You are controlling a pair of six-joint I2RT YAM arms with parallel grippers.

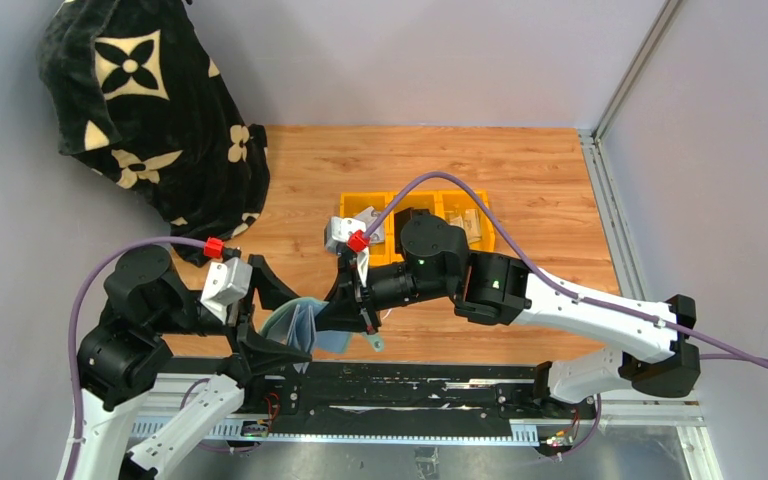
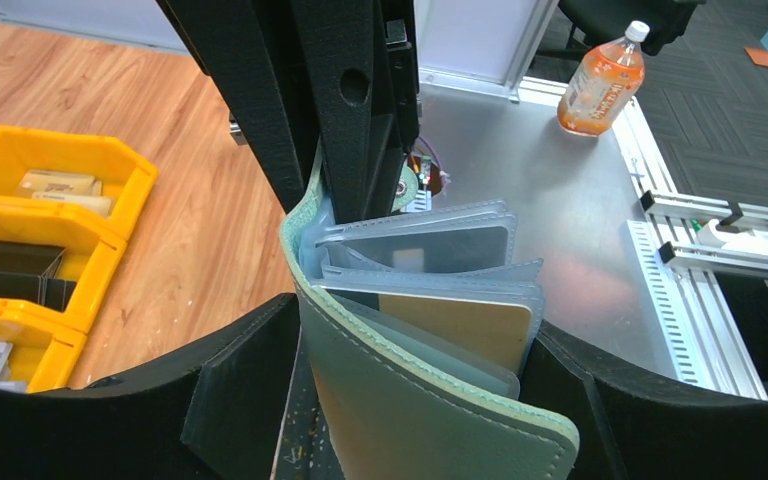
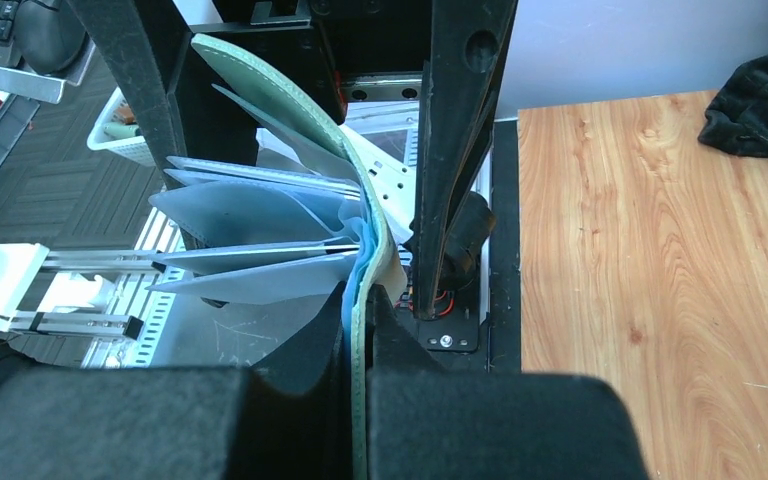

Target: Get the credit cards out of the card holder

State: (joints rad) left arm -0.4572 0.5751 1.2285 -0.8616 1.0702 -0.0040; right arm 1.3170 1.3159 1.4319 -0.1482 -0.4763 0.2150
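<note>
Above the tabletop's near edge, the top view shows the card holder (image 1: pixel 298 325) held in the air between both arms, with yellow bins (image 1: pixel 415 215) beyond it.

From the left wrist, the left gripper (image 2: pixel 400 440) has its fingers spread either side of the fanned pockets, gripping nothing. A tan credit card (image 2: pixel 460 322) sits in one sleeve.

From the right wrist, the right gripper (image 3: pixel 360 410) has its fingers clamped on the green cover near the fold.

To do this step well, I judge the left fingers should narrow onto the tan card alone, not its sleeve, then draw it straight out while the right grip gives no slack.
</note>
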